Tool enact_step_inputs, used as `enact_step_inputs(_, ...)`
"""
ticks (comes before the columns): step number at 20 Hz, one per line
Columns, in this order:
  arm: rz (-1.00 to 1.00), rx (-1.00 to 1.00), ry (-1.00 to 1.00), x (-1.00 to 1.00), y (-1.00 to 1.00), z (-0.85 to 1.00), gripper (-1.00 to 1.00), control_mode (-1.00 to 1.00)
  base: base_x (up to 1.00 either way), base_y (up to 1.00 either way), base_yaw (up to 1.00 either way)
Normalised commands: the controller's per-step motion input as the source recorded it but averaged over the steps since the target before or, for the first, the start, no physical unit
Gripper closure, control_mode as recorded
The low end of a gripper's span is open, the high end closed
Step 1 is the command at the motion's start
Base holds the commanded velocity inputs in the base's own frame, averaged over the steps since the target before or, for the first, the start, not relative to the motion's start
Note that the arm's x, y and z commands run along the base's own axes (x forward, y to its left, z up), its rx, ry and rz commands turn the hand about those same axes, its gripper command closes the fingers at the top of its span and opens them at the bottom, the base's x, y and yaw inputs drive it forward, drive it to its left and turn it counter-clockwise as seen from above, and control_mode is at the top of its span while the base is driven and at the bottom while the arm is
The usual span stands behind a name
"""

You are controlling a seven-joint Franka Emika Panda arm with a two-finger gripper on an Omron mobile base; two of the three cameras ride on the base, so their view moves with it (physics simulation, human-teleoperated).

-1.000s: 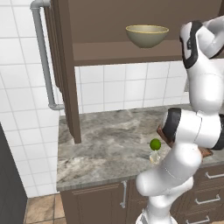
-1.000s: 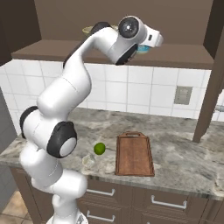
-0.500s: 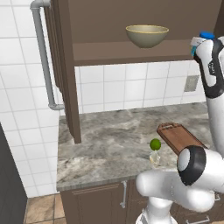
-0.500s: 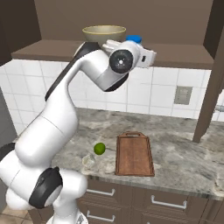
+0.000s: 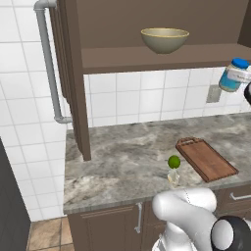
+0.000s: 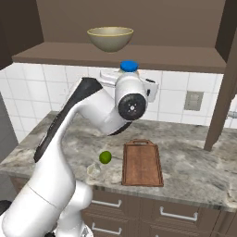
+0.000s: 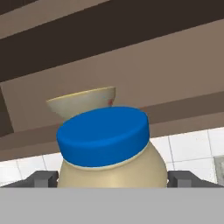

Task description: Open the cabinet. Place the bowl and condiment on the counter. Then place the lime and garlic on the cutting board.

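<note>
The condiment, a cream jar with a blue lid, sits between my gripper's fingers, which are shut on it. It hangs in the air below the shelf of the open cabinet, at the right edge of the left base view and behind my wrist. The bowl stands on the cabinet shelf. On the counter lie the lime, the pale garlic just in front of it, and the cutting board to their right.
A grey handle runs down the open left door of the cabinet. The right cabinet door stands open over the counter's right end. A wall outlet sits above the board. Drawers lie under the counter.
The arm has swung around and the jar has come down and away from the cabinet shelf, still in the gripper. Bowl, lime, garlic and board have not moved.
</note>
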Motion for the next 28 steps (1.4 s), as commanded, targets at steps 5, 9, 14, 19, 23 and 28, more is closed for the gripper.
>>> enact_step_inputs(5, 0.32, 0.00, 0.12, -0.61, 0.36, -1.00, 1.00, -1.00, 0.00, 0.00, 0.00)
enact_step_inputs(9, 0.31, 0.00, 0.01, 0.22, 0.55, -1.00, 1.00, -1.00, 0.00, 0.00, 0.00)
enact_step_inputs(14, 0.27, 0.00, 0.02, 0.87, 0.81, -1.00, 1.00, -1.00, 0.00, 0.00, 0.00)
enact_step_inputs(19, 0.22, 0.00, 0.01, 1.00, 0.92, -0.83, 1.00, -1.00, 0.00, 0.00, 0.00)
enact_step_inputs(23, 0.24, 0.00, 0.06, 0.98, 0.87, -0.72, 1.00, -1.00, 0.00, 0.00, 0.00)
enact_step_inputs(28, 0.25, -0.07, 0.06, 0.77, 0.63, -0.74, 1.00, -1.00, 0.00, 0.00, 0.00)
